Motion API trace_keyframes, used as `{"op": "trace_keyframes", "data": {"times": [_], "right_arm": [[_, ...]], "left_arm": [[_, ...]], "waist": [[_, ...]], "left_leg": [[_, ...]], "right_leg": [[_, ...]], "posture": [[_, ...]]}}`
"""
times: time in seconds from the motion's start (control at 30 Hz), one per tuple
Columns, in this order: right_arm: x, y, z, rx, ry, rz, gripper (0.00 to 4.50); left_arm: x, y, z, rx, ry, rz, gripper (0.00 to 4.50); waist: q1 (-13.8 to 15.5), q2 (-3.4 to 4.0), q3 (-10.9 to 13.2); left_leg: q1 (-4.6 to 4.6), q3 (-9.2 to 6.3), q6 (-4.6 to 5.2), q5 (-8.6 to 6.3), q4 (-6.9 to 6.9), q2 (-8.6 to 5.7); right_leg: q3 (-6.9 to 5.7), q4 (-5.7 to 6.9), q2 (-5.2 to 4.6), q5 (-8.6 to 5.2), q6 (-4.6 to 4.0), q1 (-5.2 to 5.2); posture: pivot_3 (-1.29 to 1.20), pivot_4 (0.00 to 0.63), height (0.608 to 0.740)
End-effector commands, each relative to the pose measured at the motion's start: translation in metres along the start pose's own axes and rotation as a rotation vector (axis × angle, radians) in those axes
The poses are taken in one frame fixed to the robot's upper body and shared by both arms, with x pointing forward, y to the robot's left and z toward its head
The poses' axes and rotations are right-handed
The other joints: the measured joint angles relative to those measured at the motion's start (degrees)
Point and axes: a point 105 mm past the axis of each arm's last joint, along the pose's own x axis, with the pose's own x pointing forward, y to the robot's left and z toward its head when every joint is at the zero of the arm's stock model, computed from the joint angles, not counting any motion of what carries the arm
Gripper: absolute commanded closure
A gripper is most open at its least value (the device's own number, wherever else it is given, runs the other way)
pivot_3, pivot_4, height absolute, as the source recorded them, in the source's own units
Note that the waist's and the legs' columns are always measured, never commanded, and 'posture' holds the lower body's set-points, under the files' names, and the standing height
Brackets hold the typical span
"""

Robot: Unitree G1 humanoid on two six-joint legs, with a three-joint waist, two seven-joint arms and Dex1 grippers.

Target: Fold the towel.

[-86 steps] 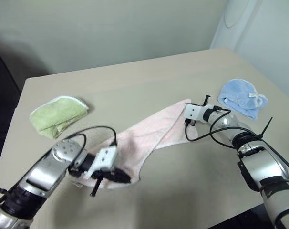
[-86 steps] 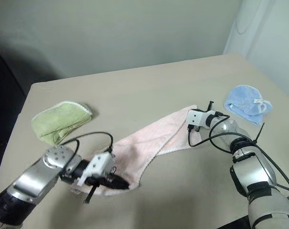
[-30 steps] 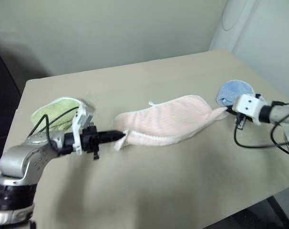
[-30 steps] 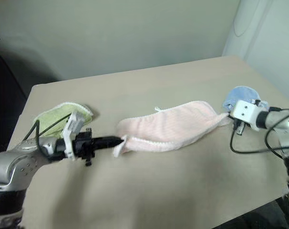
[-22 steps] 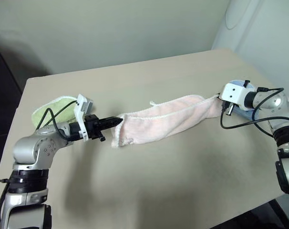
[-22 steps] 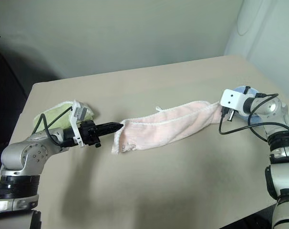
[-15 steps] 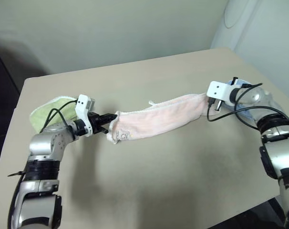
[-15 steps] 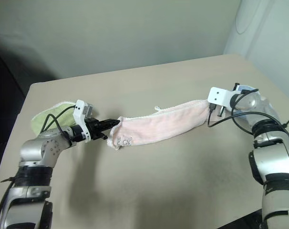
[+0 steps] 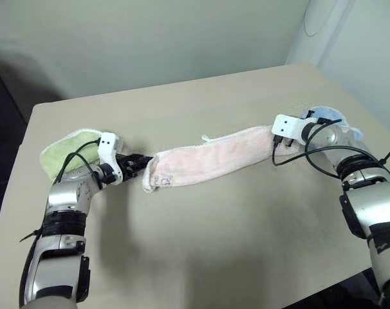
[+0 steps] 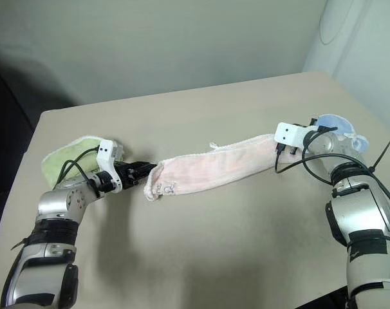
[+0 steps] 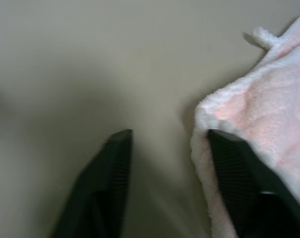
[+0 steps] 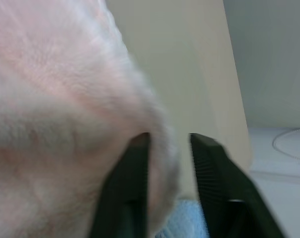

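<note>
1. Beige table (image 9: pixel 201 257) under a plain wall carries everything.
2. Pink towel (image 9: pixel 208 161) lies mid-table as a long band.
3. Left gripper (image 11: pixel 165 144) fingers apart at its left end.
4. Right gripper (image 12: pixel 167 144) fingers part-open around its right end.
5. Green cloth (image 9: pixel 69 145) lies left, blue cloth (image 10: pixel 340 125) right.

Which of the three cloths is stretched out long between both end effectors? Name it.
The pale pink towel, laid in a long strip; the green cloth and blue cloth sit bunched.

Silver-grey jointed arms — white wrist camera blocks, looping black cables, black ridged fingers (image 11: pixel 110 183)
</note>
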Motion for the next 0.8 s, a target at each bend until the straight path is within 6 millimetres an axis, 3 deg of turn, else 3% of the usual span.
{"op": "trace_keyframes", "data": {"times": [0.03,0.1,0.2,0.4,0.5,0.6,0.63,0.7,0.8], "right_arm": [[-0.003,-0.013,0.008,-0.054,-0.049,-0.069,1.75],[-0.004,-0.012,0.010,-0.106,-0.063,-0.078,1.07],[-0.006,-0.013,0.010,-0.164,-0.074,-0.092,0.08],[-0.025,-0.040,0.004,-0.185,-0.108,-0.230,0.08],[-0.037,-0.048,-0.009,-0.031,-0.110,-0.274,0.08],[-0.045,-0.052,-0.022,0.270,-0.132,-0.300,0.08],[-0.046,-0.052,-0.029,0.584,-0.155,-0.299,0.08],[-0.051,-0.040,-0.028,1.005,-0.250,-0.225,0.08],[-0.064,-0.023,-0.024,1.367,-0.296,-0.141,0.03]], "left_arm": [[-0.006,-0.004,0.010,0.020,-0.039,-0.016,0.59],[-0.008,-0.003,0.008,0.009,-0.040,-0.010,0.00],[-0.011,0.000,0.005,0.011,-0.038,0.016,0.00],[-0.027,0.018,0.018,0.022,-0.125,0.160,0.00],[-0.034,0.026,0.031,0.073,-0.184,0.257,0.00],[-0.040,0.029,0.041,0.109,-0.233,0.314,0.00],[-0.041,0.021,0.049,0.115,-0.267,0.293,0.00],[-0.041,0.007,0.059,0.127,-0.307,0.239,0.00],[-0.040,-0.018,0.061,0.164,-0.311,0.134,0.00]], "waist": [[0.0,0.00,0.0],[0.0,0.00,0.0],[-0.2,0.00,0.0],[-0.3,0.00,0.0],[-0.3,-0.02,0.0],[-0.2,-0.03,0.0],[-0.2,-0.03,0.0],[-0.2,-0.10,0.0],[0.0,-0.13,0.0]], "left_leg": [[0.00,0.00,0.00,0.00,0.00,0.00],[0.00,0.00,0.00,0.00,-0.01,0.00],[0.01,0.00,0.01,0.00,-0.02,0.00],[0.02,0.01,0.01,-0.01,-0.01,0.00],[0.02,0.01,0.01,-0.01,-0.02,0.01],[0.02,0.06,0.01,0.00,0.01,0.01],[0.02,0.10,0.01,-0.01,0.03,0.01],[0.01,0.18,0.00,0.00,0.04,0.01],[-0.01,0.27,-0.36,0.26,0.12,-0.02]], "right_leg": [[0.00,0.00,0.00,0.00,0.00,0.00],[0.00,0.01,0.01,0.01,-0.01,-0.01],[-0.01,0.07,0.00,0.03,-0.04,-0.03],[-0.01,0.21,-0.02,0.03,-0.04,-0.05],[-0.02,0.22,-0.02,0.02,-0.06,-0.05],[0.00,0.20,-0.02,0.01,-0.07,-0.01],[0.01,0.18,-0.02,0.01,-0.07,0.00],[0.04,0.12,0.04,-0.10,-0.25,0.03],[0.03,0.03,0.15,-0.28,-0.54,0.08]], "posture": [[0.00,0.150,0.738],[0.00,0.150,0.738],[0.00,0.150,0.738],[0.00,0.150,0.738],[0.00,0.150,0.738],[0.00,0.150,0.738],[0.00,0.150,0.738],[0.00,0.150,0.738],[0.00,0.150,0.738]]}}
